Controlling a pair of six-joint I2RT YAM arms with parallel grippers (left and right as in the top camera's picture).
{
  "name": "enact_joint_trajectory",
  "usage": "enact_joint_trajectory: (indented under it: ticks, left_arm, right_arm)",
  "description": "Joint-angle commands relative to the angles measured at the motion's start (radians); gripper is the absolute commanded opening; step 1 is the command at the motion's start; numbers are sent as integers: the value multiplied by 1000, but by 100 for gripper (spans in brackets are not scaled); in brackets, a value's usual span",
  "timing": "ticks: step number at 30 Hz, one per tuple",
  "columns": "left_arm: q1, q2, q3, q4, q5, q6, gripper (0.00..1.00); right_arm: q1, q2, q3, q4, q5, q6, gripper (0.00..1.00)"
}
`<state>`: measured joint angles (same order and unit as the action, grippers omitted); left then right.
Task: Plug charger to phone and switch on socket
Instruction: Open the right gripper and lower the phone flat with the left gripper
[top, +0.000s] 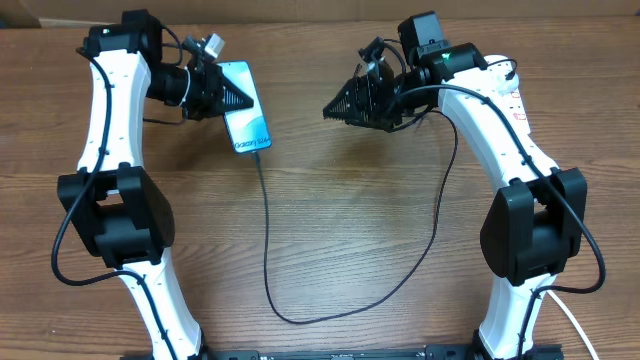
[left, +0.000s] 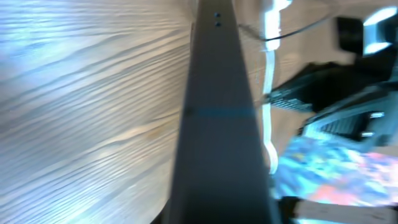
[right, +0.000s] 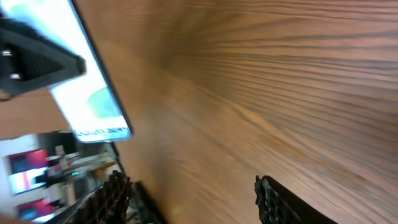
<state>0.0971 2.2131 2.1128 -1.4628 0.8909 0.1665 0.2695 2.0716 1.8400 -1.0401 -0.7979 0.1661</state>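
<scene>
The wooden desk (top: 340, 230) is seen spread beneath the left arm (top: 105, 110) and the right arm (top: 495, 125). At upper left, the phone (top: 248, 122) is clamped by the left fingers (top: 232, 98), with one dark finger laid across its pale screen. Well apart to its right, the right fingers (right: 283, 202) are spread wide, with only bare wood seen between them. The charger (top: 268, 250) is run from the phone's lower edge, looped down the desk and carried back up to the right arm. Its far end cannot be made out.
</scene>
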Motion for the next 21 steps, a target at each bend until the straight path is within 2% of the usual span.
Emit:
enact_joint_trajectory:
  ticks: [1,9,21]
  left_arm:
    - [-19,-9,-24,1,-114,71,4]
    - [-20,-9,-179,90,-113,106,5]
    - [-19,-9,-381,291,-109,61,4]
  right_arm:
    - [5,1,6,-12,106,-42,65]
    - [4,1,6,-34,117,-41,68]
    - [4,1,5,-51,128,-41,69]
